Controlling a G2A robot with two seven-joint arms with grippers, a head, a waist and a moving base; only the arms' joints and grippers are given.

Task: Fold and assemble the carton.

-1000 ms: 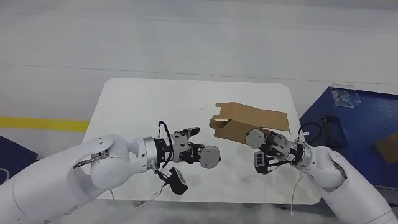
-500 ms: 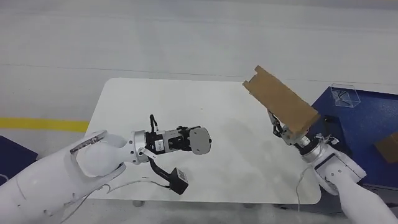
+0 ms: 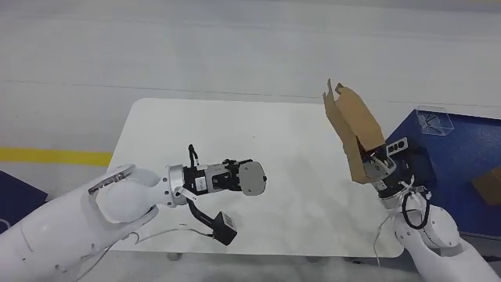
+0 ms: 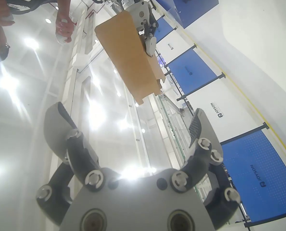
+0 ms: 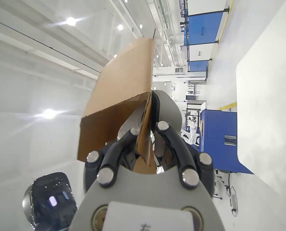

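Carton [image 3: 354, 125]: 1 pc, plain brown corrugated card, unassembled. Partly opened into a sleeve, w/ long panels at an angle and small flaps at the far end. Aloft, stood on end, tilted. Lower edge pinched betw. the fingers of right gripper [image 3: 366, 166]; body rises away from it. Well apart from left gripper [image 3: 253, 178].

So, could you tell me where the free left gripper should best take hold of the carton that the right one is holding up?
I'd take the carton by its free upper end, coming from the table side with the open left gripper. The right gripper pinches its lower end, leaving that upper end clear in the air.
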